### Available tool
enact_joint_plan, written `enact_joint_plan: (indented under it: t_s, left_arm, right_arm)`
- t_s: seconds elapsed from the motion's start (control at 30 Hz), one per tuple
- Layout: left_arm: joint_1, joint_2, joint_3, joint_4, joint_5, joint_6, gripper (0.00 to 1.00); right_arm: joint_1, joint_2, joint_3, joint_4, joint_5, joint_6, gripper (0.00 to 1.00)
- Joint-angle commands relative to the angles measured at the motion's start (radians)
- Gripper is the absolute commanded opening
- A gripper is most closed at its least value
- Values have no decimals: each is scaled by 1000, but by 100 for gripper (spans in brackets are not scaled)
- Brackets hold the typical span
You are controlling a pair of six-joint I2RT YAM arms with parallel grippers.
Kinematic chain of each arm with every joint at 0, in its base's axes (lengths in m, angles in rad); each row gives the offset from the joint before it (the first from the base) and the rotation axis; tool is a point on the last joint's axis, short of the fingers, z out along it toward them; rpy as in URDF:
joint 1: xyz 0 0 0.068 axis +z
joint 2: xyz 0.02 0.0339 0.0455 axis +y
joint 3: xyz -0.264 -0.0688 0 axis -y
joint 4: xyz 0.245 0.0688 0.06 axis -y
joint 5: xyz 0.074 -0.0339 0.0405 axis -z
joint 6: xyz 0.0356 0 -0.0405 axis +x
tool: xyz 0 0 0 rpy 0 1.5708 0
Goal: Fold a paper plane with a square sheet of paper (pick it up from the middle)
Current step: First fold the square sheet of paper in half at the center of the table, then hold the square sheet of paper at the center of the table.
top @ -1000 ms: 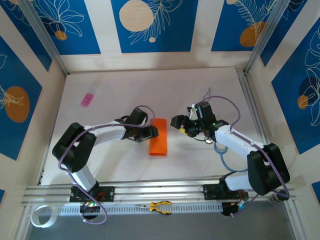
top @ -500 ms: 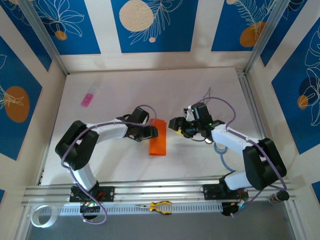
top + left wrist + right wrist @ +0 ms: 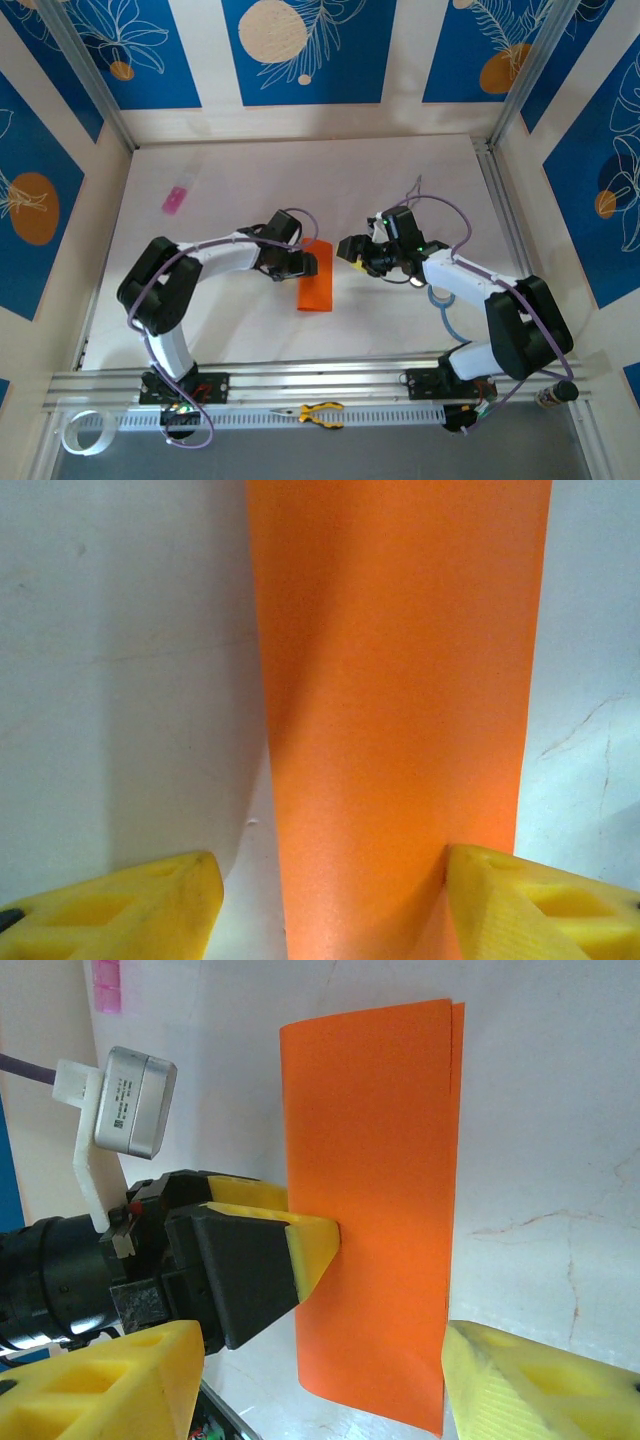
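Top external view: the square sheet of paper (image 3: 316,287), folded narrow, lies flat on the desk (image 3: 400,180) with bare room off both its ends. Left tool (image 3: 303,263) is at its left edge, released, one fingertip (image 3: 312,1235) on the orange. Right tool (image 3: 348,246) hangs just right of it, spread and holding nothing. Pink thing (image 3: 176,199) is way off left, pliers (image 3: 320,412) past its near end.

A thin bright orange folded sheet of paper (image 3: 395,710) lies flat on the white tabletop (image 3: 120,680), running up between the spread yellow jaws of the left gripper (image 3: 330,905), one jaw touching its edge, the other apart.
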Motion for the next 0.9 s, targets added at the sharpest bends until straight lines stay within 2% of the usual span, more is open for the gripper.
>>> enact_joint_plan:
  t_s: [0.0, 0.87]
  left_arm:
    - [-8, 60, 18, -60, -37, 57, 64]
    - [-19, 139, 75, -146, -77, 65, 65]
  right_arm:
    - [7, 8, -12, -6, 3, 6, 65]
    - [6, 8, -16, -29, 29, 7, 66]
